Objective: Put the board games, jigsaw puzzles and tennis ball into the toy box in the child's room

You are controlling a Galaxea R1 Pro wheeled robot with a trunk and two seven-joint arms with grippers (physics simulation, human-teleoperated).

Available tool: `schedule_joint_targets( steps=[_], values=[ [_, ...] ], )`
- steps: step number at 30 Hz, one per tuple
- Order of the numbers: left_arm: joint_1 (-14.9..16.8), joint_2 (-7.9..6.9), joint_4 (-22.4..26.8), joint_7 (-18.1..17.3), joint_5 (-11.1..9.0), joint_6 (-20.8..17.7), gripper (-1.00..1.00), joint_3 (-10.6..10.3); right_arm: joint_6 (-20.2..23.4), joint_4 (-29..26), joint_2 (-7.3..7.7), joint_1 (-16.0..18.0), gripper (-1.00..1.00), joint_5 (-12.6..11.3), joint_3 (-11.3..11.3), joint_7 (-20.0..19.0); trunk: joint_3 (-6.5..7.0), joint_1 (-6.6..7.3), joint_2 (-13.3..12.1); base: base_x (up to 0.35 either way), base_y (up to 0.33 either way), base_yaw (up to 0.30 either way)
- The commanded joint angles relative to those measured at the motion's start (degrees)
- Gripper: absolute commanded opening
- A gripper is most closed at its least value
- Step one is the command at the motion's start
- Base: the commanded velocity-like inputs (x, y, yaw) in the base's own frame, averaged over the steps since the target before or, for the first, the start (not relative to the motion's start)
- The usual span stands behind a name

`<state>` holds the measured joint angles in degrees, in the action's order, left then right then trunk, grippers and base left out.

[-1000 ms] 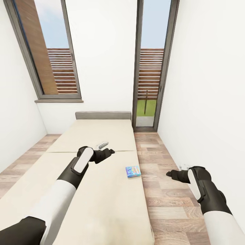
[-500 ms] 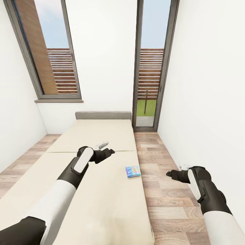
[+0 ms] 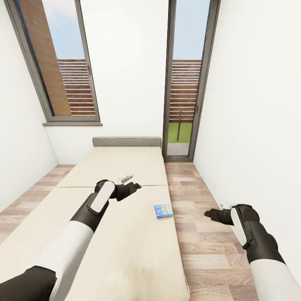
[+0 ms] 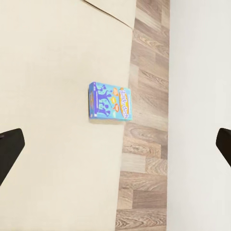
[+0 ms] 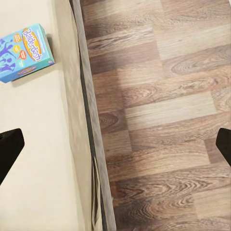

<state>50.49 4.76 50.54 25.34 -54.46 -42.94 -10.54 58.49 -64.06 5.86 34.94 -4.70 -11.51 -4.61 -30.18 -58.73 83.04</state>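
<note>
The robot faces a bed [image 3: 125, 234] with a plain beige mattress, set lengthwise against a white wall between a window [image 3: 62, 71] and a glass door [image 3: 184, 83]. A small blue game box [image 3: 163, 210] lies flat on the mattress near the bed's right edge, close to the wood floor [image 3: 209, 251].

The left pincer [image 3: 134, 185] hangs over the middle of the mattress, to the left of the blue box and well apart from it. In the left wrist view its two dark fingertips [image 4: 9, 151] stand wide apart at the picture's edges, with nothing between them but mattress, box [image 4: 109, 101] and floor.

The right pincer [image 3: 207, 213] hangs over the floor beside the bed, to the right of the box. In the right wrist view its fingertips [image 5: 9, 149] are likewise spread wide and hold nothing; the box [image 5: 25, 52] shows on the mattress beyond the bed's grey frame [image 5: 91, 134].
</note>
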Motion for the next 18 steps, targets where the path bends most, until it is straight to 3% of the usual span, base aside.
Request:
schedule_joint_targets(
  steps=[1,7,18],
  values=[
    [0.04,-0.01,0.07,0.58,-0.60,-0.04,1.00,-0.07,0.24,-0.04,0.00,0.04,1.00,-0.23,-0.06,-0.04,-0.06,0.00,0.04,0.000,0.000,0.000],
    [0.18,-0.01,-0.64,0.27,-0.21,-0.13,1.00,0.22,0.20,0.18,-0.01,0.18,1.00,0.09,-0.04,0.43,-0.06,0.00,0.04,0.000,0.000,0.000],
    [3.75,-3.25,-4.18,-0.08,-0.47,0.22,1.00,0.57,0.54,-0.74,-0.67,1.83,1.00,0.51,-0.49,1.05,-0.06,0.00,0.04,0.000,0.000,0.000]
  ],
)
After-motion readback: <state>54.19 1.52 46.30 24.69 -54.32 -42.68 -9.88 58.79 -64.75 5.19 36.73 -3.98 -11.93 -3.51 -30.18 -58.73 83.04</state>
